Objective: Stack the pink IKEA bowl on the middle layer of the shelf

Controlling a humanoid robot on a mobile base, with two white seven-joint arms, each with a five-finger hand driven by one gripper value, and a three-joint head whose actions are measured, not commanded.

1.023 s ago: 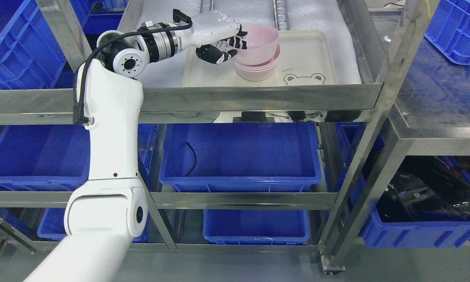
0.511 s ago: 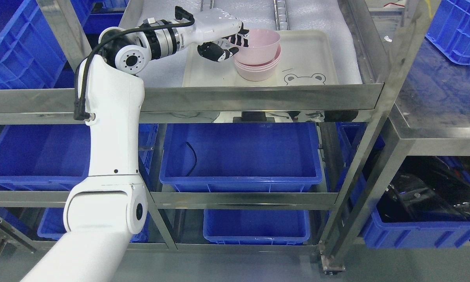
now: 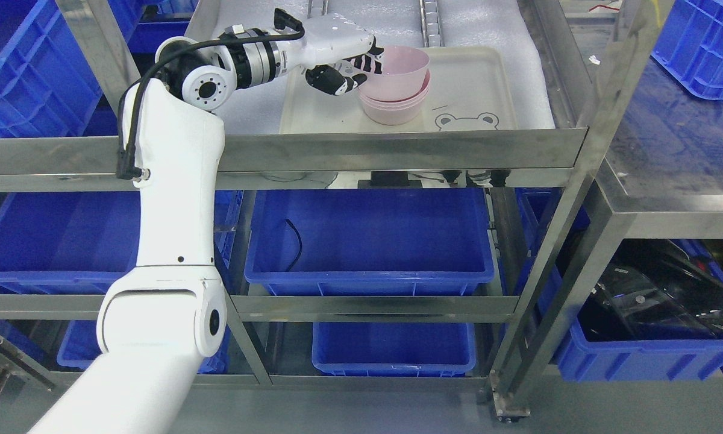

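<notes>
The left hand (image 3: 352, 69) gripped the pink bowl (image 3: 399, 70) by its rim, tilted over the stack (image 3: 394, 107). Levelling it before release would probably seat it squarely.

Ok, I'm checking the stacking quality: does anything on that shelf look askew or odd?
The top pink bowl sits tilted on the pink stack rather than nested flat, with the left hand gripping its left rim. Nothing on the cream tray looks spilled or damaged.

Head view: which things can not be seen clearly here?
- Left hand: fingertips hidden behind the top pink bowl rim.
- Bowl stack: exact count unclear; bowls nest closely.
- Tray: left part covered by the hand.
- Right arm: outside the picture.
- Black object at lower right: shadowed, unidentifiable.
</notes>
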